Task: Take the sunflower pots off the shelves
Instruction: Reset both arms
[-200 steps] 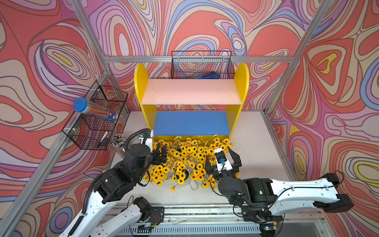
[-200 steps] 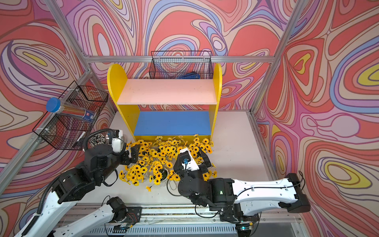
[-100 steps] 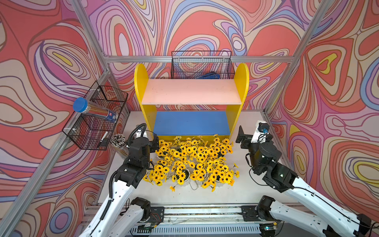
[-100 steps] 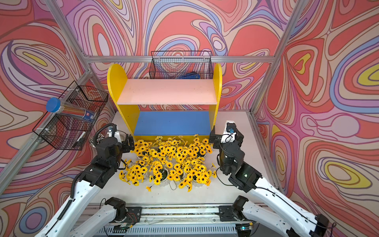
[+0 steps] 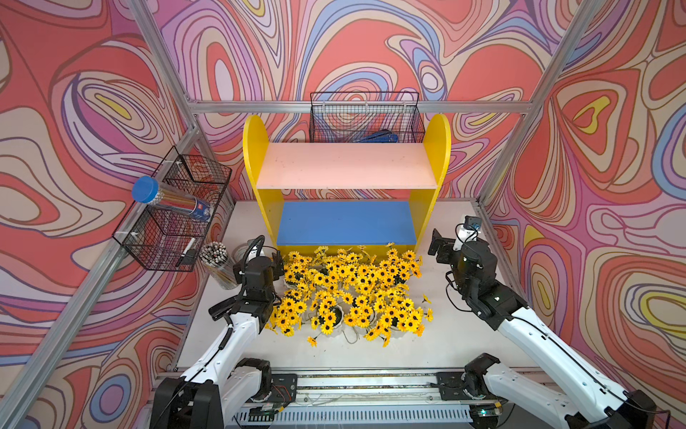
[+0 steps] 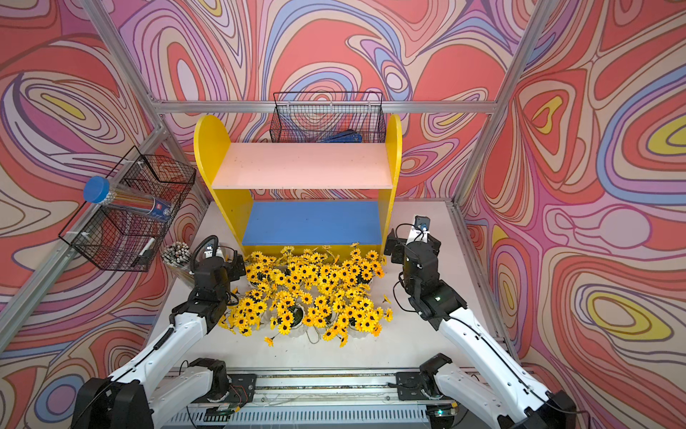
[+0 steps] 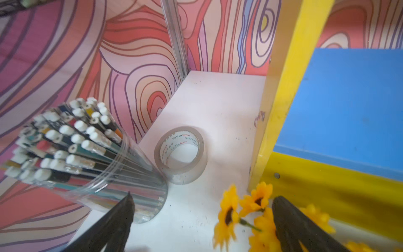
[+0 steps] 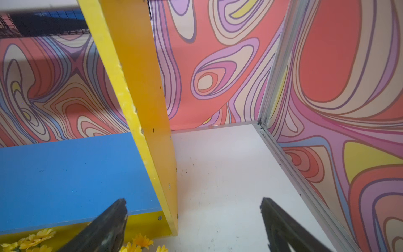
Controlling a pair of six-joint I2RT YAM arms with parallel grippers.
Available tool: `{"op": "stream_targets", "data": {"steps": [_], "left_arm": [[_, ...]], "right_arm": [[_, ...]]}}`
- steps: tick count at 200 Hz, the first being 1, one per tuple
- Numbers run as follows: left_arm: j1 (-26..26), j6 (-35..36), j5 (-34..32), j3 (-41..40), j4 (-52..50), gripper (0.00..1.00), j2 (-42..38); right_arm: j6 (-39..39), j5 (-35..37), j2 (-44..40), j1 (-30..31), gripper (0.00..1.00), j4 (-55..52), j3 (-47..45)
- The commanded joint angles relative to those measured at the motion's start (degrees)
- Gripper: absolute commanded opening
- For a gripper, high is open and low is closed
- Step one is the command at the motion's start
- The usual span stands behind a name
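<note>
Open room is left above both boards of the shelves (image 5: 347, 174). The table (image 5: 445, 345) before them is crowded by the sunflower pots (image 5: 352, 293); bare strips are left along its near edge and right side. The left corner is narrowed by a jar of pencils (image 5: 219, 265), a tape roll (image 7: 181, 155) and a wire basket (image 5: 174, 215).

sunflower pots (image 5: 352, 293) on table (image 5: 441, 336) before shelves (image 5: 347, 174) | pencil jar (image 5: 219, 264), tape roll (image 7: 181, 155) left of shelves

One shelf (image 5: 256, 148) with two boards (image 5: 347, 165); two baskets (image 5: 365, 119); one pencil jar (image 5: 219, 265); one tape roll (image 7: 181, 155); one tube (image 5: 170, 198); pots (image 5: 352, 293) too overlapped to count.
</note>
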Motion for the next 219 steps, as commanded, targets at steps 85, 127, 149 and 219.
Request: {"op": "stream_targets", "data": {"steps": [85, 127, 149, 219], "left_arm": [[7.1, -5.7, 4.7, -4.7, 19.4, 1.00, 18.3], [7.2, -6.6, 4.1, -6.6, 27.9, 1.00, 22.5], [7.1, -5.8, 5.1, -7.1, 30.0, 1.00, 23.0], [6.0, -1.9, 10.6, -12.1, 42.1, 1.00, 24.2]], "right_arm": [[2.3, -10.6, 9.9, -7.0, 0.98, 6.5, -4.7], [1.1, -12.8, 12.4, -9.4, 0.98, 7.1, -5.3], [1.1, -13.5, 13.8, -10.4, 0.98, 7.9, -5.8], [0.6, -14.8, 16.5, -11.5, 0.98, 8.4, -5.5]]}}
